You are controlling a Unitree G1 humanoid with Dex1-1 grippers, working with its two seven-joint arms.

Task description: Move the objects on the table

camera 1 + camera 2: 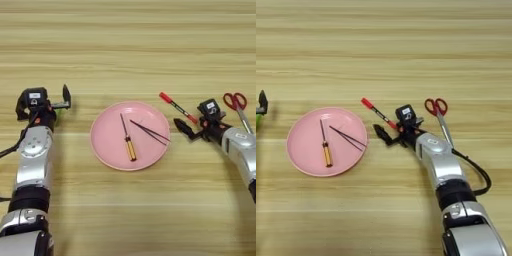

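Note:
A round pink plate [107, 134] lies in the middle of the table [130, 45]. On it rest an amber-handled mini screwdriver [129, 146] and a pair of thin black sticks [150, 131]. A red-capped pen [176, 106] lies slanted just right of the plate. My right gripper [187, 125] is open at the pen's lower end, with one black finger [180, 127] below it. Red-handled scissors [236, 104] lie behind that arm at the far right. My left gripper [45, 100] stands open left of the plate, holding nothing.
A small green thing [258, 120] shows at the picture's left edge beside the left gripper. The right arm's black cable [478, 175] trails over the table on its right side.

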